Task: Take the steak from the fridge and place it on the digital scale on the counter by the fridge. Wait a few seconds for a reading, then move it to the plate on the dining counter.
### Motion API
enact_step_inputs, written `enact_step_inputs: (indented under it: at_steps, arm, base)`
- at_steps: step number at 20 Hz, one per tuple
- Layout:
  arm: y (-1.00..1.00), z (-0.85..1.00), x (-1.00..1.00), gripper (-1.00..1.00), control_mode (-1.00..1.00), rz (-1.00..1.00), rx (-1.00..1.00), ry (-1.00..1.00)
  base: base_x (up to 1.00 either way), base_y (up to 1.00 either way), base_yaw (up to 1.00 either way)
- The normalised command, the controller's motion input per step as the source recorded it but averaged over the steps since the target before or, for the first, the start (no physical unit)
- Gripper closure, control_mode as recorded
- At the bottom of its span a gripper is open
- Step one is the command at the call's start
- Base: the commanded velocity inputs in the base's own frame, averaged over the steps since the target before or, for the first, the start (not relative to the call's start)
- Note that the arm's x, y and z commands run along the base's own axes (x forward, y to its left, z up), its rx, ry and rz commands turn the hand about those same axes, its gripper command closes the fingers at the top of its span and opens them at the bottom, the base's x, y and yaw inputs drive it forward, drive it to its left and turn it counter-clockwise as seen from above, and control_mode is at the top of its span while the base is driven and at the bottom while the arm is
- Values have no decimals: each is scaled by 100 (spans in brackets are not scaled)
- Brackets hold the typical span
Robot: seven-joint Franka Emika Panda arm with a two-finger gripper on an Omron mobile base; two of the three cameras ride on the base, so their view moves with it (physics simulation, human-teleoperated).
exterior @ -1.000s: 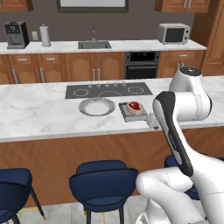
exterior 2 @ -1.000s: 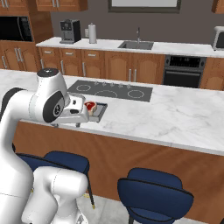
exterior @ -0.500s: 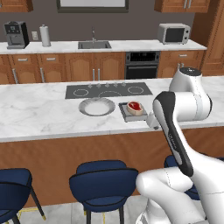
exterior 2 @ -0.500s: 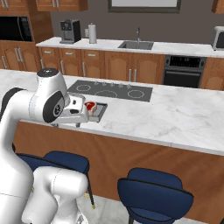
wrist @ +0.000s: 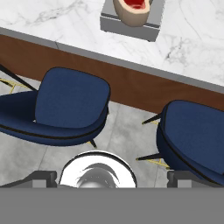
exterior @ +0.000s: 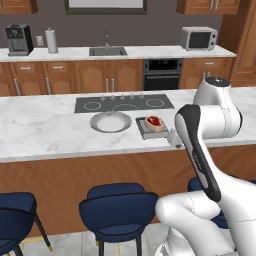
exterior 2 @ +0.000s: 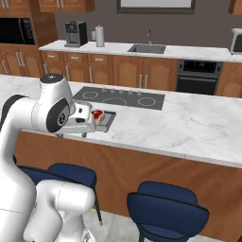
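Steak on the scale, arm pulled back

The steak (exterior: 154, 122) sits on the digital scale (exterior: 151, 128) beside the plate (exterior: 110, 122) on the marble tabletop (exterior: 45, 131); no readable writing anywhere. The fingers (wrist: 187, 177) are spread wide, holding nothing.

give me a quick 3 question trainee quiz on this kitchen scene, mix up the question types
1. True or false: the steak lies on the plate.
2. Which side of the plate is the digital scale on in the left base view? A) left B) right C) behind
3. Fill in: the plate and the scale sit on the ____ counter, in front of the black cooktop.

Key: 1 false, it sits on the scale. 2 B. 3 dining.
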Motion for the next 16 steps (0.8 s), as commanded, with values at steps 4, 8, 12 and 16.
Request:
enact_step_inputs:
  at_steps: [4,8,12,16]
  arm:
    - [0,0,0,-100,-100,0,0,0]
    - [0,0,0,-100,-100,0,0,0]
    - [0,0,0,-100,-100,0,0,0]
    - [0,0,0,-100,-100,0,0,0]
  base:
    - [0,0,0]
    - [0,0,0]
    - [0,0,0]
    - [0,0,0]
